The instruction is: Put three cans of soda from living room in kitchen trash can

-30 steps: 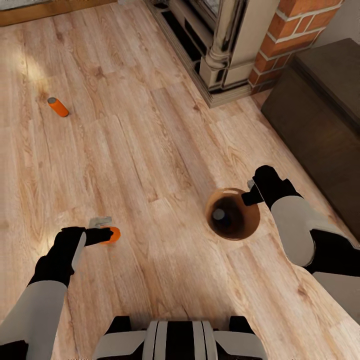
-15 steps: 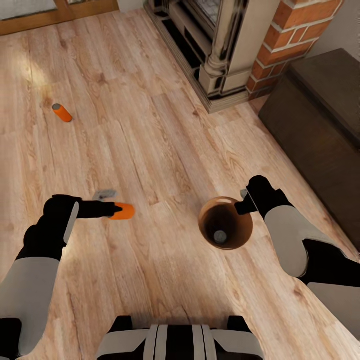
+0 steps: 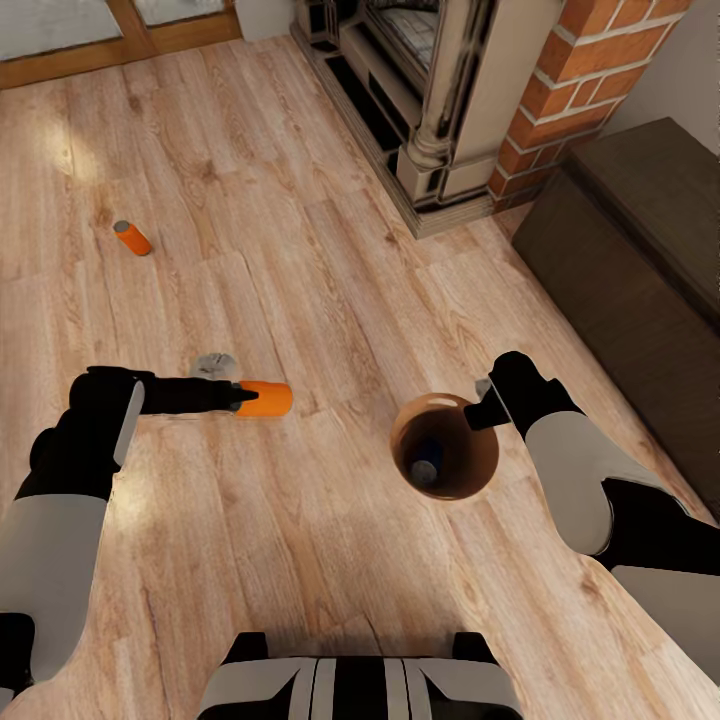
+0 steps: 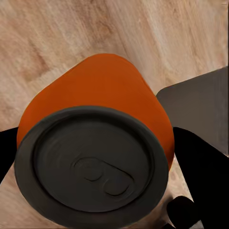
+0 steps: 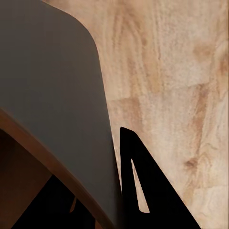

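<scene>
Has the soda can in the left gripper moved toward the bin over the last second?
Yes. The held can has closed on the trash can and risen off the floor, judged against the fireplace.

You have one orange soda can (image 3: 265,399) held sideways in your left gripper (image 3: 238,398), up off the light wood floor, and in the left wrist view its round grey top (image 4: 93,166) faces the camera with the black fingers on both sides of it. Your right gripper (image 3: 478,405) is closed on the rim of the round brown trash can (image 3: 478,476), which has a dark inside with a second can (image 3: 427,468) lying down in it. The third orange can (image 3: 132,238) stands upright on the floor, far off to your left, well apart from the others.
</scene>
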Tool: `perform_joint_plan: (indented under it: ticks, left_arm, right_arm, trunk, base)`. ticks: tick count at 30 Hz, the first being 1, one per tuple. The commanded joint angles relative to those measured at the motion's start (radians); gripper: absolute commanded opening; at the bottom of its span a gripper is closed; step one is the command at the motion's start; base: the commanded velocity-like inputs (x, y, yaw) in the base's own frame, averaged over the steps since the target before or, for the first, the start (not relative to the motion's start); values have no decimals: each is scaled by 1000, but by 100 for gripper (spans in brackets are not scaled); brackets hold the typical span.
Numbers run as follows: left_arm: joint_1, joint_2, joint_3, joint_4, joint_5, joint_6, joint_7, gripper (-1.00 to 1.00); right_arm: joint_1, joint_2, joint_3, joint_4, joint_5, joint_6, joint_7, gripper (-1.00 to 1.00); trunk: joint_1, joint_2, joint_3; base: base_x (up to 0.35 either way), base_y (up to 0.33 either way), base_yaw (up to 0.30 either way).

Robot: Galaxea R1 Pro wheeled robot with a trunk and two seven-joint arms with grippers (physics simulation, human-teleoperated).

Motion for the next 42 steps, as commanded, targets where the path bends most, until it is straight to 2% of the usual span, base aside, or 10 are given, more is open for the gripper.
perform_joint_plan:
  ticks: [1, 5, 9, 18, 21, 24, 31, 36, 40, 42]
  left_arm:
    - [-10, 4, 0, -1, -6, 0, -34, -100]
    - [-36, 14, 0, -2, -5, 0, -110, -100]
    - [-55, 42, 1, -4, -5, 0, -263, -100]
    - [-74, 47, -5, -38, -2, 0, -467, -100]
    - [-76, 44, -6, -44, -2, 0, -605, -100]
    - [-85, 40, -5, -45, -1, 0, -678, -100]
    - [-114, 28, -3, -38, 0, 0, -690, -100]
    - [-120, -11, -7, -34, -3, 0, -690, -100]
    - [-120, -69, -77, -34, -10, 0, -690, -100]
    - [-120, -83, -111, -34, -11, 0, -690, -100]
  right_arm:
    - [0, 0, -2, 1, -25, 3, 4, -100]
    - [0, 0, -1, 1, -35, 3, 5, -100]
    - [0, 8, 1, 1, -39, 3, 5, -100]
    - [0, 20, 1, 8, -40, 3, 4, -100]
    - [-1, 34, 1, 11, -40, 3, 4, -100]
    - [-1, 56, 2, 11, -40, 3, 3, -100]
    - [-1, 88, 2, 9, -40, 3, -1, -100]
    - [-1, 95, 2, 9, -40, 3, -1, -100]
    - [-2, 110, 2, 3, -41, 3, -4, -100]
    - [-2, 114, 2, 1, -43, 3, -5, -100]
  trunk:
    - [-4, 7, 5]
    - [-19, 35, 21]
    - [-35, 63, 35]
    - [-69, 126, 63]
    - [-81, 147, 73]
    - [-92, 168, 82]
    - [-119, 217, 104]
    - [-138, 252, 120]
    - [-153, 280, 132]
    - [-161, 294, 139]
  base:
    - [0, 0, 0]
    - [0, 0, 0]
    - [0, 0, 0]
    - [0, 0, 0]
    - [0, 0, 0]
    - [0, 0, 0]
    - [0, 0, 0]
    - [0, 0, 0]
    - [0, 0, 0]
    - [0, 0, 0]
